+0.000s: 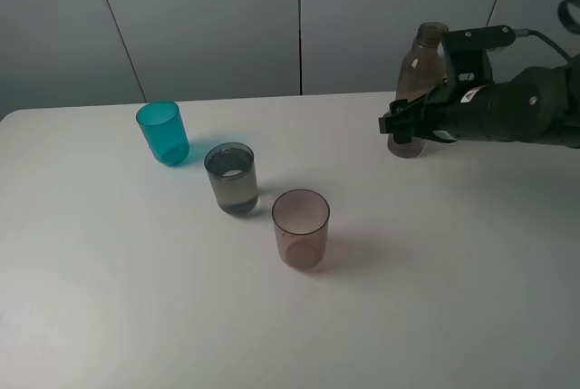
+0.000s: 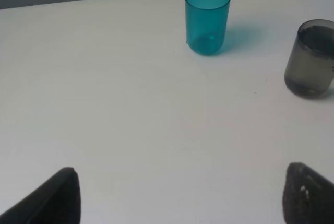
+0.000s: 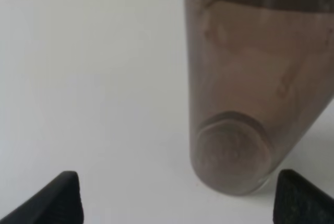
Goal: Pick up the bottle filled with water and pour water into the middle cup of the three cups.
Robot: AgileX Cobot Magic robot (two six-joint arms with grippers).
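Note:
The smoky brown bottle (image 1: 424,55) stands upright on the white table at the back right. My right gripper (image 1: 405,122) is open at its lower half, fingers wide apart. In the right wrist view the bottle (image 3: 245,93) sits just beyond the right gripper (image 3: 180,200), nearer one fingertip, with no pad touching it. The teal cup (image 1: 163,132), the grey middle cup (image 1: 232,179) and the pinkish-mauve cup (image 1: 301,228) stand in a diagonal row. The grey cup looks part-filled with liquid. My left gripper (image 2: 180,198) is open and empty, and the left wrist view shows the teal cup (image 2: 207,19) and grey cup (image 2: 312,59).
The white table (image 1: 435,307) runs to a grey panelled wall (image 1: 208,17) at the back. The left arm is out of the exterior view. The right arm's black body (image 1: 517,112) reaches in from the right edge.

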